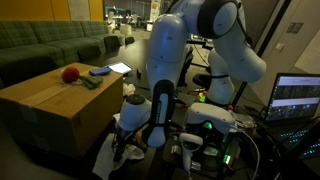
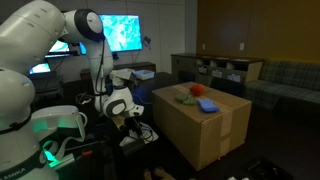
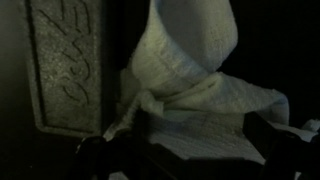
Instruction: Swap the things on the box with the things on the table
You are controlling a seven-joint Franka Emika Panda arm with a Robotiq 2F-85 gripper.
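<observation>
A cardboard box [image 1: 50, 100] stands beside the robot and also shows in an exterior view [image 2: 205, 125]. On its top lie a red ball-like object [image 1: 70, 73], a green object [image 1: 90, 82] and a blue object [image 1: 100, 71]; the red one [image 2: 197, 91] and the blue one [image 2: 208, 105] show again. My gripper [image 1: 128, 135] hangs low next to the box, over a crumpled white cloth [image 1: 105, 155]. In the wrist view the cloth [image 3: 190, 70] is bunched between my fingers [image 3: 185, 150], which stand wide apart on either side of it.
A green sofa [image 1: 50, 40] stands behind the box. Monitors [image 1: 295, 98] and cables [image 1: 250, 150] crowd the robot's base. A grey block with markings [image 3: 65, 60] lies beside the cloth. Shelves [image 2: 215, 68] stand at the back.
</observation>
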